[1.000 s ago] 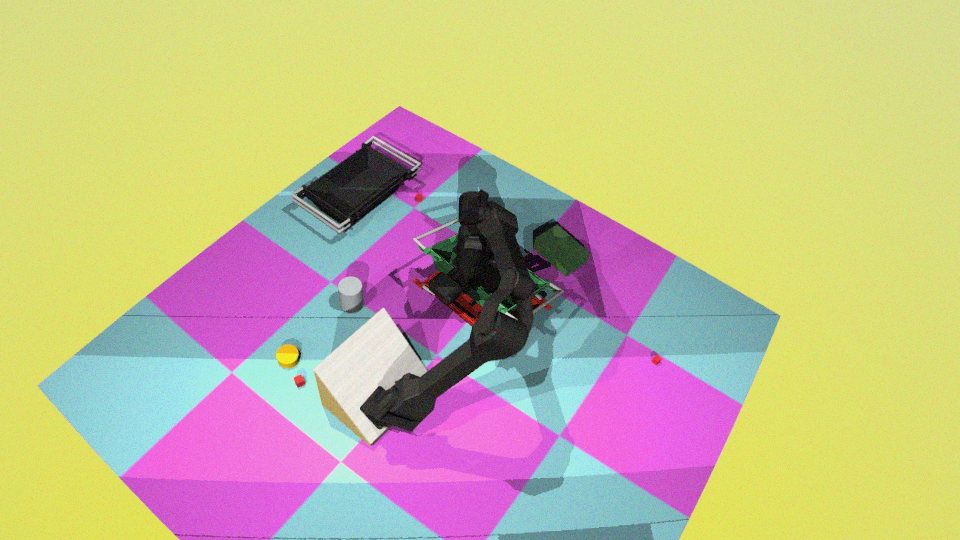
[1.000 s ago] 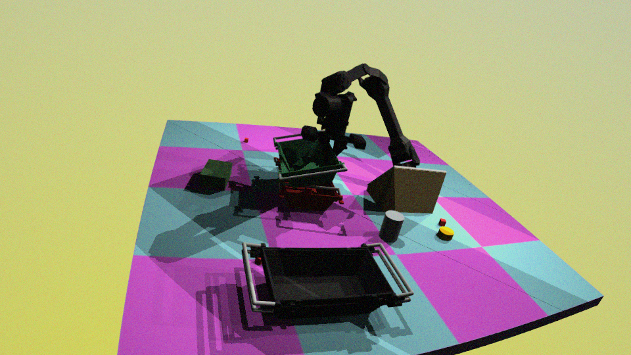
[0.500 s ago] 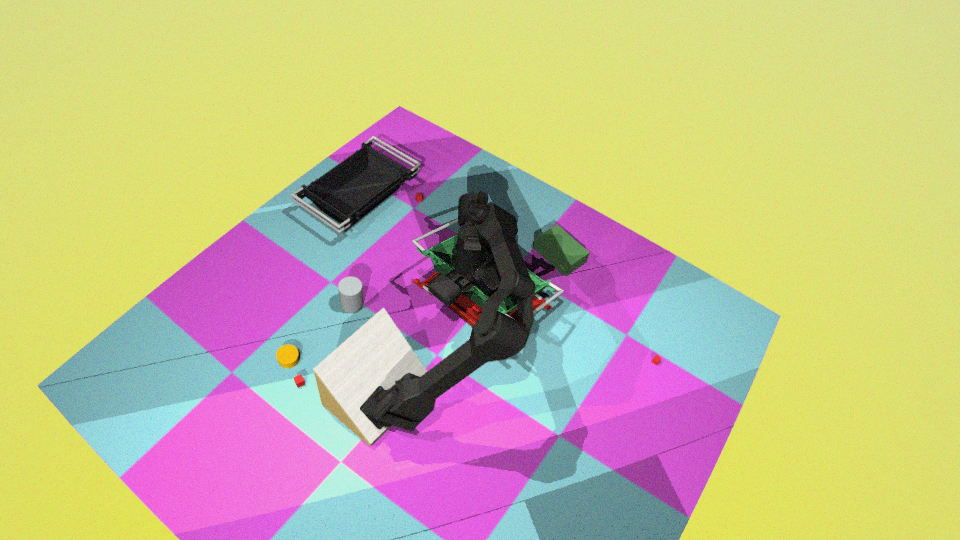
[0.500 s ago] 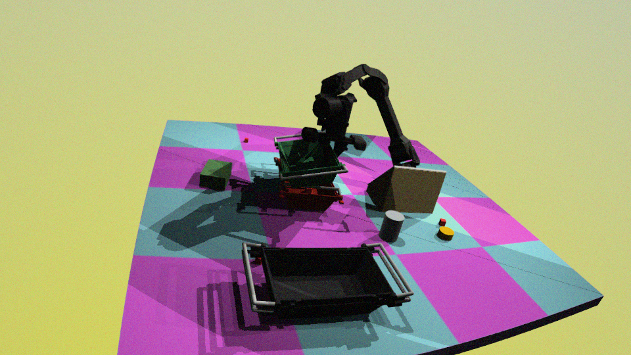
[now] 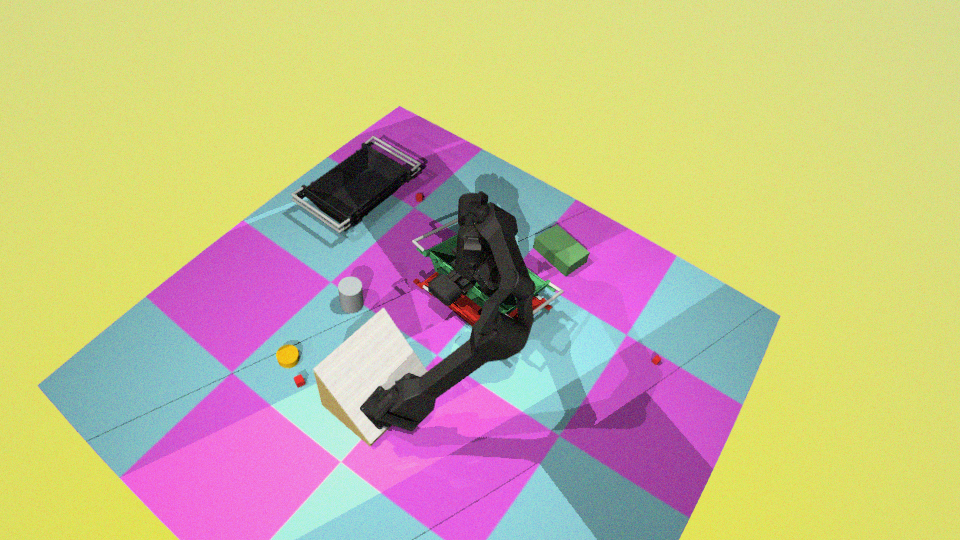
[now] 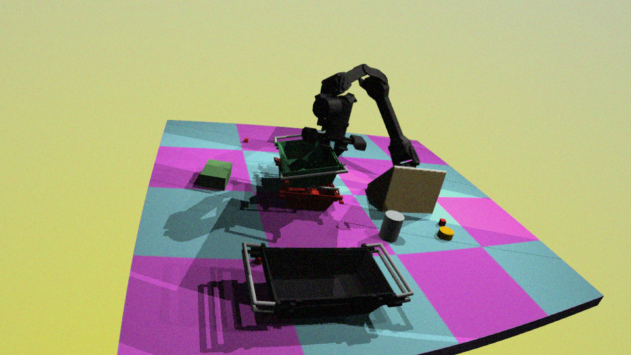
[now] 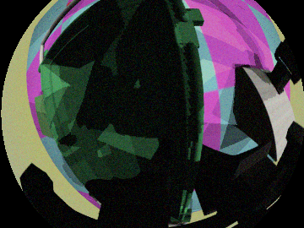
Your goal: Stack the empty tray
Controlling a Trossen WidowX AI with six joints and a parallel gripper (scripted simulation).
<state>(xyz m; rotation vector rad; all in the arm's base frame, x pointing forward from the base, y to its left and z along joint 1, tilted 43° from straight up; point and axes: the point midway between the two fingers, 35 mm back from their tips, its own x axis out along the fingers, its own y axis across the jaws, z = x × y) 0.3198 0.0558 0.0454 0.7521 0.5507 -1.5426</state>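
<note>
A green tray hangs just above a red tray near the table's middle. I cannot tell whether the two touch. The green tray's pale wire bars stick out over its ends. My gripper is shut on the green tray's long side wall, and the arm hides much of both trays in the top view. The red tray's load and bars are mostly hidden under the green tray. In the wrist view the wall runs up the middle, with the dark tray inside to its left.
A black tray with its bars out lies apart. A green box, a grey cylinder, a pale wedge, a yellow disc and small red cubes stand around.
</note>
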